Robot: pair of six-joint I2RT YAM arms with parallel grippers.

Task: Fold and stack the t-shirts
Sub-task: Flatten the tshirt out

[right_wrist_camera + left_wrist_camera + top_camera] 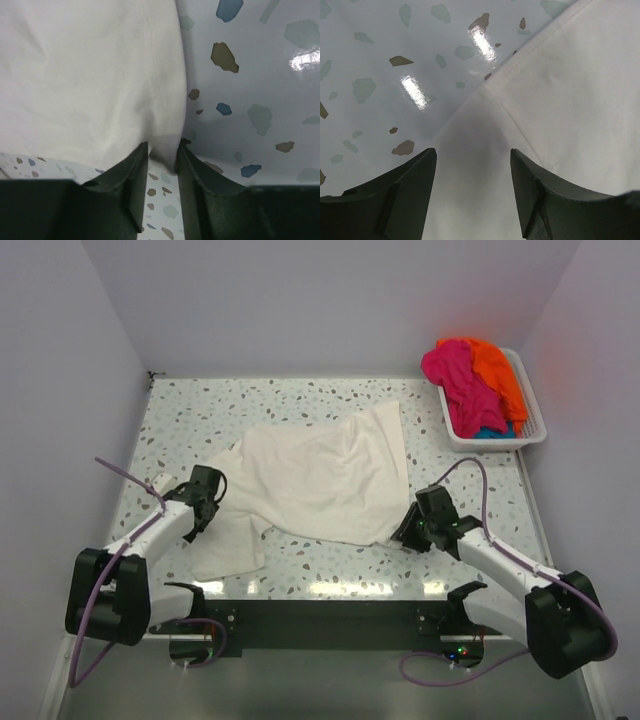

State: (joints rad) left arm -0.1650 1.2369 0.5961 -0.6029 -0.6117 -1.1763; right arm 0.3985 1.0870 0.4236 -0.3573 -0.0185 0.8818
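Observation:
A large cream-white t-shirt (pixel 320 475) lies spread and rumpled across the middle of the speckled table. My left gripper (pixel 205 502) is at the shirt's left side, low over the cloth. In the left wrist view it (pixel 472 155) stands open, its fingers wide apart above a hemmed edge of the shirt (pixel 570 100). My right gripper (pixel 408 530) is at the shirt's near right corner. In the right wrist view its jaws (pixel 163 147) stand narrowly apart, with the corner of the shirt (pixel 85 75) hanging between the fingertips.
A white slatted basket (pixel 535 430) stands at the back right, holding a magenta-pink tee (pixel 455 375), an orange tee (pixel 495 370) and a bit of teal cloth (pixel 490 432). Walls enclose the table on the left, back and right.

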